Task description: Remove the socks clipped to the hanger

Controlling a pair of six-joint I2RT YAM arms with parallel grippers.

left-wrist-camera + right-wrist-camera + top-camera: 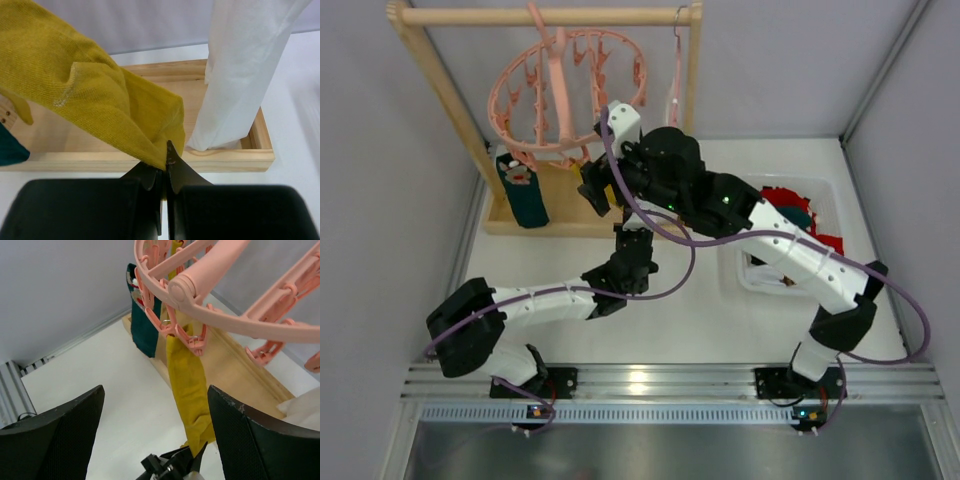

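Left end effector (165, 156) — pinching lower tip of mustard sock (100, 95).

The sock (100, 100) is mustard knit cloth, fine and matt. The hanger (185, 287) is smooth, faintly glossy pink plastic. The rack (150, 161) is pale bare wood; the white cloth (240, 75) looks thin and smooth.

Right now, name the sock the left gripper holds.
The yellow sock, its lower end pinched in the left gripper; the teal sock hangs untouched beside it.
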